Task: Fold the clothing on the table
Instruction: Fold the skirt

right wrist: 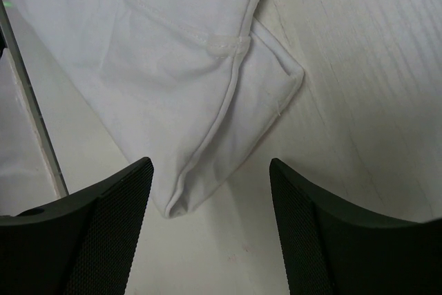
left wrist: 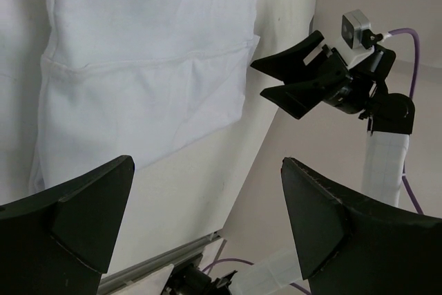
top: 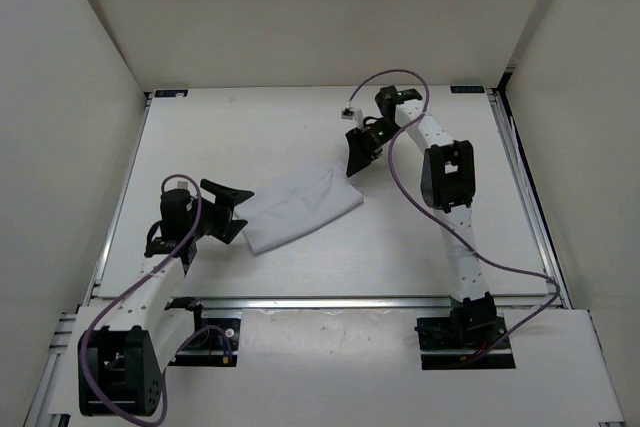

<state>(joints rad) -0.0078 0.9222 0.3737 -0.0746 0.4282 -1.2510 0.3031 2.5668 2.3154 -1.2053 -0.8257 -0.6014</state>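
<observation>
The clothing (top: pixel 300 209) is a white folded bundle lying near the middle of the table (top: pixel 240 127). My left gripper (top: pixel 228 209) stands open just off the bundle's left edge, with nothing between its fingers. In the left wrist view the clothing (left wrist: pixel 138 67) fills the upper left, beyond the left gripper (left wrist: pixel 207 219). My right gripper (top: pixel 357 152) hovers open above the bundle's far right corner. In the right wrist view the clothing (right wrist: pixel 173 53) shows a hemmed, folded corner just ahead of the right gripper (right wrist: pixel 210 219), which holds nothing. The right gripper (left wrist: pixel 297 81) also appears in the left wrist view.
White upright walls (top: pixel 70 97) enclose the table on three sides. A metal rail (top: pixel 330 300) runs along the near edge, in front of the arm bases. Purple cables (top: pixel 400 157) loop beside both arms.
</observation>
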